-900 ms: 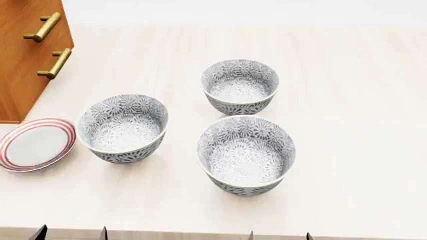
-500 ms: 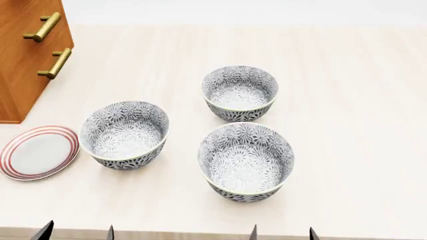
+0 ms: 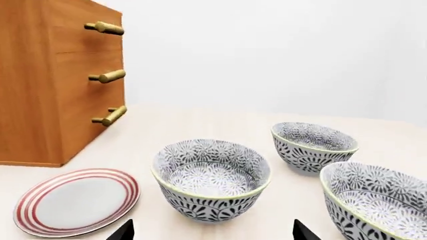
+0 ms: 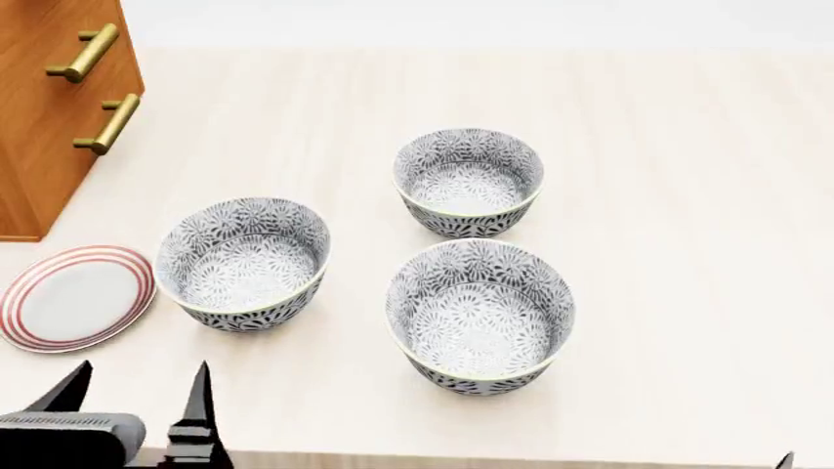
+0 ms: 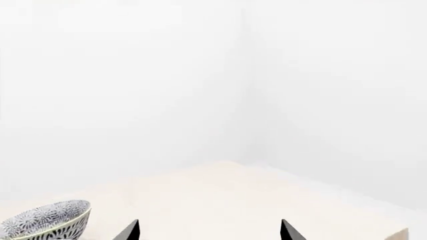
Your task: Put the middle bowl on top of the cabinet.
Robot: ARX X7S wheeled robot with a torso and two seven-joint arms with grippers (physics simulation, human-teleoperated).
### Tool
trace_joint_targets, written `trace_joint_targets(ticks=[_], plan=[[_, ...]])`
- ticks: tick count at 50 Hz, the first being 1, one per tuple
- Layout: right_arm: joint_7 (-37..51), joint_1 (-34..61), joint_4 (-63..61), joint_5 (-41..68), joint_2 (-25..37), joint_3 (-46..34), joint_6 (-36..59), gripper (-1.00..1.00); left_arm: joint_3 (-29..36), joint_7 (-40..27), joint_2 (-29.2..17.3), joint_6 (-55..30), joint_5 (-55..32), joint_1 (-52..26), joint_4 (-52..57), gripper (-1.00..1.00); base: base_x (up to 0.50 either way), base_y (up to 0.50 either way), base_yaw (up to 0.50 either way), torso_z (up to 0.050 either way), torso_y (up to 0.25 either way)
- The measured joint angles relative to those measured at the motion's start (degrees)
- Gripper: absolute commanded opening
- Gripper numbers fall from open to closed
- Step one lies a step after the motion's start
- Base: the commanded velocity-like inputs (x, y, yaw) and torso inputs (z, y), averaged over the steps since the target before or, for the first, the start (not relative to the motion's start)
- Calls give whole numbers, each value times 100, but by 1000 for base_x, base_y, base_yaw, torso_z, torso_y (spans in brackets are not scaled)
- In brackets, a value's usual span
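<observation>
Three look-alike grey floral bowls stand on the pale table. The middle bowl, middle in depth, stands at the left, a second bowl behind and a third bowl nearest. The orange-brown cabinet rises at the far left; its top is out of view. My left gripper is open and empty at the table's front edge, short of the middle bowl and lined up with it. My right gripper is open and empty, barely showing at the head view's lower right corner.
A flat white plate with red rings lies between the cabinet and the middle bowl, close to my left gripper. Brass handles stick out of the cabinet front. One bowl shows at the edge of the right wrist view.
My left gripper has come forward into view at the lower left. The right gripper's fingertips have left the bottom centre for the lower right corner. The bowls have not moved.
</observation>
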Motion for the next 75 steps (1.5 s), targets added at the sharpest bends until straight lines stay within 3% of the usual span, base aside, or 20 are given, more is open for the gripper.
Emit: trace_joint_targets(ticks=[10,23,30,49,60,75], plan=[[161,-717,-557,319,58,686,-475,100,-253,-399,-24,-679,-397,-98,1368,100,0,21,0,0,0],[281,-1462,-1029,486,21,1182,-993,100,-494,-712,-195,-1049,-708,-53,2541,100,0,492,0,0,0],[382,-1611,-1257,457,24,1197,-1006,100,-513,-812,-273,-1044,-700,-102,2602,100,0,44,0,0,0],[653,-1720,-1552,348,115,1186,-910,100,-483,-956,-390,-1043,-816,-186,2572,100,0,499,0,0,0],[760,-1701,-1547,342,168,1157,-873,100,-441,-1003,-449,-1023,-869,-205,2509,100,0,0,0,0,0],[804,-1816,-1549,473,207,1198,-1040,100,-390,-1074,-513,-1025,-957,-205,2486,100,494,0,0,0,0]])
